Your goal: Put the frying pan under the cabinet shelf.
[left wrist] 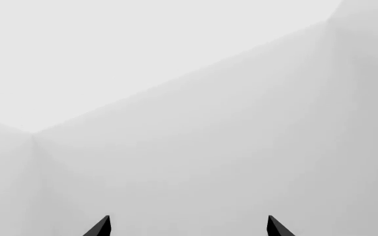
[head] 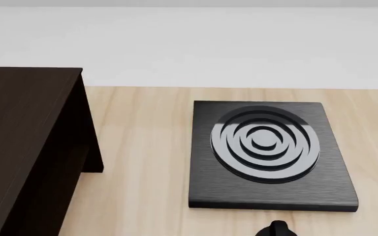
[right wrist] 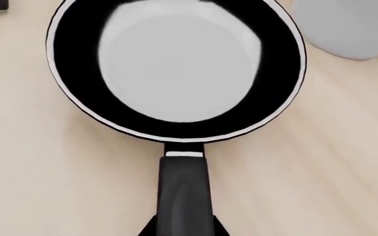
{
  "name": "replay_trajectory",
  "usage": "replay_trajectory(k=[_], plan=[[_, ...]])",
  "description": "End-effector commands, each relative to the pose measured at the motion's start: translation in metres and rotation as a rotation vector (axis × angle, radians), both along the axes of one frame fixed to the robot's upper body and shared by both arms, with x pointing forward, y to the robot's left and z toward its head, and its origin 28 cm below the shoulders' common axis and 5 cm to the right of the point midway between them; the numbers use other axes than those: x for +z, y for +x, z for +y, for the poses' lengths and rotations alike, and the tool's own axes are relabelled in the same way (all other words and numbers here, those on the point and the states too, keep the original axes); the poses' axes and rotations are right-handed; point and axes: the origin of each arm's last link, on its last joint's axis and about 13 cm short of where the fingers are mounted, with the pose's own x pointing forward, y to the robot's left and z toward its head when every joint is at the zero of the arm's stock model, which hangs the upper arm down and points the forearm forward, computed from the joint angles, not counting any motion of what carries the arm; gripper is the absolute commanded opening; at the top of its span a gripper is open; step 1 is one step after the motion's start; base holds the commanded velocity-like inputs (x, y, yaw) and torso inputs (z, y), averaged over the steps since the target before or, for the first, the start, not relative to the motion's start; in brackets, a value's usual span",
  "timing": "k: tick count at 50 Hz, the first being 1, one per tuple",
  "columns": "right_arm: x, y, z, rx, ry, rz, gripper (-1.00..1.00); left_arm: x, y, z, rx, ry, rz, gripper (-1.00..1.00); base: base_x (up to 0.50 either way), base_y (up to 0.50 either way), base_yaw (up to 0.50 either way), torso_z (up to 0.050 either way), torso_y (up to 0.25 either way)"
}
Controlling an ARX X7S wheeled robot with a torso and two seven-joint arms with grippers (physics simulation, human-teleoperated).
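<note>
The right gripper (right wrist: 183, 230) is seen only as two dark fingertips at the edge of the right wrist view, one on each side of the pan handle (right wrist: 185, 189); whether they are pressed against the handle cannot be told. The pan (right wrist: 175, 69) is set flat on the pale wooden table (right wrist: 31, 177), its glossy grey-white base ringed by a black wall and a thin pale rim, the handle pointed toward the gripper. A white bowl (right wrist: 350, 27) is placed just beside the pan's rim.

The left gripper (left wrist: 189, 227) is shown with its two black fingertips spread well apart and nothing between them; only plain pale walls are faced.

In the head view, the dark brown cabinet (head: 25, 142) is stood on the table at the left. A square black hob (head: 267, 152) with concentric rings is laid to its right, apart from it. The pan is not visible in this view; a small dark part is seen at the lower edge, unidentifiable.
</note>
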Motion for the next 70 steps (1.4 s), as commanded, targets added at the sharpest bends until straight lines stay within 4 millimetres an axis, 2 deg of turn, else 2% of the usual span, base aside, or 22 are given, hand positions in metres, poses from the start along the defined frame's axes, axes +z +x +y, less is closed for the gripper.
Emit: replay_trajectory(k=[1, 14, 29, 38, 58, 70], plan=[[0.034, 0.005, 0.000, 0.024, -0.091, -0.069, -1.00, 0.011, -0.008, 0.002, 0.008, 0.003, -0.026, 1.00, 0.00, 0.00, 0.00, 0.000, 0.000], [0.088, 0.015, 0.010, 0.112, -0.181, -0.141, -1.00, 0.022, -0.014, 0.006, 0.023, 0.003, -0.042, 1.00, 0.00, 0.00, 0.00, 0.000, 0.000], [0.136, 0.015, 0.021, 0.186, -0.248, -0.189, -1.00, 0.035, -0.018, 0.011, 0.035, 0.002, -0.053, 1.00, 0.00, 0.00, 0.00, 0.000, 0.001], [0.161, 0.017, 0.030, 0.251, -0.281, -0.216, -1.00, 0.042, -0.025, 0.014, 0.041, 0.007, -0.062, 1.00, 0.00, 0.00, 0.00, 0.000, 0.001], [0.205, 0.022, 0.051, 0.398, -0.354, -0.254, -1.00, 0.031, -0.020, 0.016, 0.040, -0.014, -0.046, 1.00, 0.00, 0.00, 0.00, 0.001, 0.001], [0.237, 0.022, 0.065, 0.503, -0.427, -0.278, -1.00, 0.038, -0.027, 0.018, 0.049, -0.007, -0.060, 1.00, 0.00, 0.00, 0.00, 0.000, 0.001]])
